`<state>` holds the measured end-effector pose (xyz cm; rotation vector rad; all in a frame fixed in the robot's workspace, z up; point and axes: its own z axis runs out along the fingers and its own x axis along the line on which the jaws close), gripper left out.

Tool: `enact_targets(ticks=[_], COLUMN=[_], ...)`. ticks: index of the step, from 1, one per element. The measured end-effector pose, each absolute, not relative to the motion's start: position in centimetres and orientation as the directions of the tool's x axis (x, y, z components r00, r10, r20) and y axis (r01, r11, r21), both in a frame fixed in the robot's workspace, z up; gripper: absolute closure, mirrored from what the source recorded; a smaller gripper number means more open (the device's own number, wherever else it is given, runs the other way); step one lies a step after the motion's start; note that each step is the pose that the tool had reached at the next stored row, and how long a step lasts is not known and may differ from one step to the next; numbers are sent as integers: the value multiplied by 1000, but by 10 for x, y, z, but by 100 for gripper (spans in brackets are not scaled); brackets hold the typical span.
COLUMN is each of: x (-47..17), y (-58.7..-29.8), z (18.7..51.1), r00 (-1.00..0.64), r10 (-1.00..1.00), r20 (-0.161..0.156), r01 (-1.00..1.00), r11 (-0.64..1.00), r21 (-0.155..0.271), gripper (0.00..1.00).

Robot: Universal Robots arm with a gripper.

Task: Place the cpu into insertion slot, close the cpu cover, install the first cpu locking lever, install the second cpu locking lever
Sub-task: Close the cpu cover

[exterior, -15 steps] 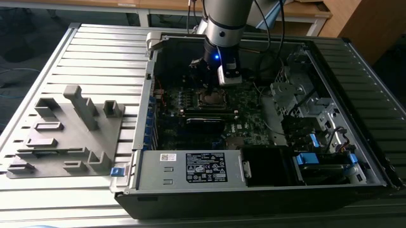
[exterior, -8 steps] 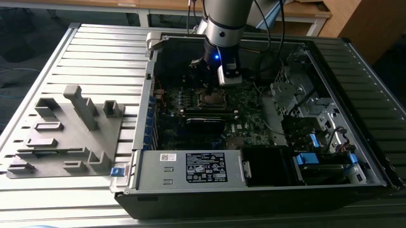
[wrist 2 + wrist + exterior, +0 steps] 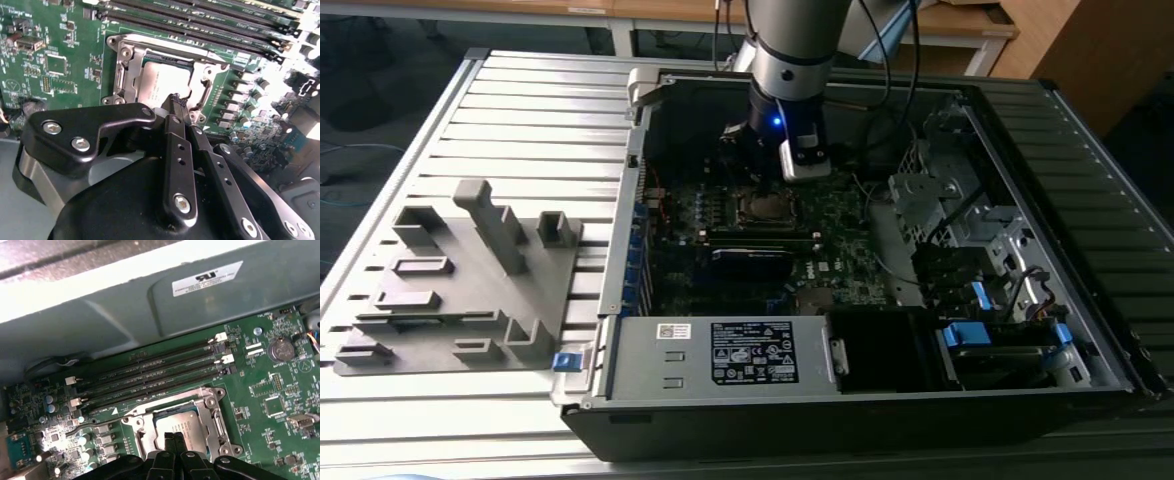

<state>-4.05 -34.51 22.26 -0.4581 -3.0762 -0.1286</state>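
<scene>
The cpu (image 3: pixel 161 82) lies flat in the socket on the green motherboard, its dull silver top showing through a square opening. It also shows in the first wrist view as the cpu (image 3: pixel 181 424). The cpu cover (image 3: pixel 124 75), a shiny metal frame, lies down around it, as the cpu cover (image 3: pixel 212 415) also does in the first wrist view. My gripper (image 3: pixel 176 100) hangs just over the socket's near edge, its black fingers pressed together and holding nothing. In the exterior view the gripper (image 3: pixel 767 185) stands above the socket (image 3: pixel 766 207) inside the open computer case.
Several long memory slots (image 3: pixel 150 375) run beside the socket, close to the grey case wall (image 3: pixel 200 300). A power supply box (image 3: pixel 720 355) with a white label fills the case's front. Drive cages and cables (image 3: pixel 961 220) crowd the exterior view's right. A grey fixture tray (image 3: pixel 454 290) lies outside the case.
</scene>
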Motion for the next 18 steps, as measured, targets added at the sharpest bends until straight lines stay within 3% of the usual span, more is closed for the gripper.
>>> enact_targets(ticks=[18], x=[-40], y=[-345], z=[220], r00=[-997], r10=[73], r20=[39], r01=[76], r11=[994], r21=[79], gripper=[89])
